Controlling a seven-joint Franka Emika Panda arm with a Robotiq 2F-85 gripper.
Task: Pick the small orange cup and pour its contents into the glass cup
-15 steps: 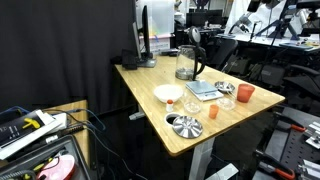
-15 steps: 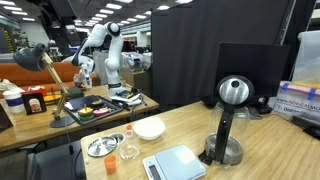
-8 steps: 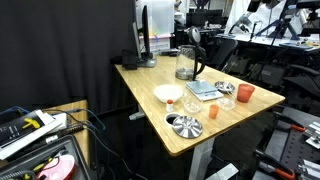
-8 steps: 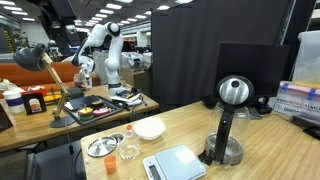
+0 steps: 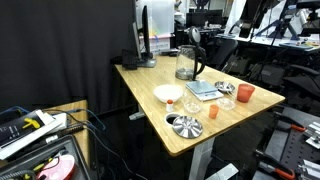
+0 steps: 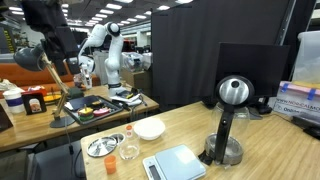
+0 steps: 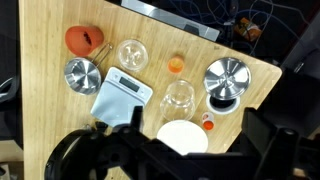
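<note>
Approach step: gripper [image 7: 160, 160] hangs high above table [image 7: 55, 130], finger state unreadable; next I must descend squarely over small orange cup [image 7: 177, 66] near glass cup [image 7: 132, 53].

The arm [image 6: 45, 25] is raised high; its end effector [image 7: 160, 155] faces straight down, blurred, jaw spacing unclear.

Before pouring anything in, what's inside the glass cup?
In the wrist view the glass cup looks empty: only its clear bottom and the wooden table beneath show. A little clear liquid could not be ruled out.
</note>
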